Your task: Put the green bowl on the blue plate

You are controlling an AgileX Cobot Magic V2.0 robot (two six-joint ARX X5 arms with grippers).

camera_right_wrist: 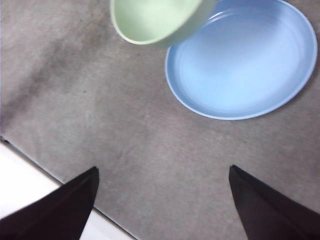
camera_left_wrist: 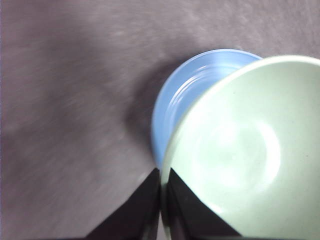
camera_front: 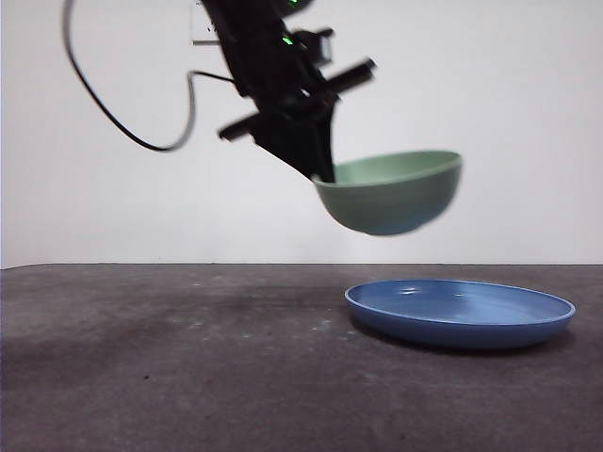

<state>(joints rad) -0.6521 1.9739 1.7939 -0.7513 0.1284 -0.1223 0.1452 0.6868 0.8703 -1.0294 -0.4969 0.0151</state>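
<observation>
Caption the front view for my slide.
Left gripper holds pale green ceramic bowl above glossy blue round plate.

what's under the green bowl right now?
Air, then the blue plate on the table. The green bowl hangs from the left gripper, covering part of the plate in the left wrist view.

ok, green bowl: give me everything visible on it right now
The green bowl is pale mint, glossy like ceramic, round, with a lighter rim and nothing visible inside. It hangs in the air, tilted slightly, above the near-left part of the blue plate and clear of it. The left gripper pinches its rim, one jaw inside, one outside. Nothing else touches it.
</observation>
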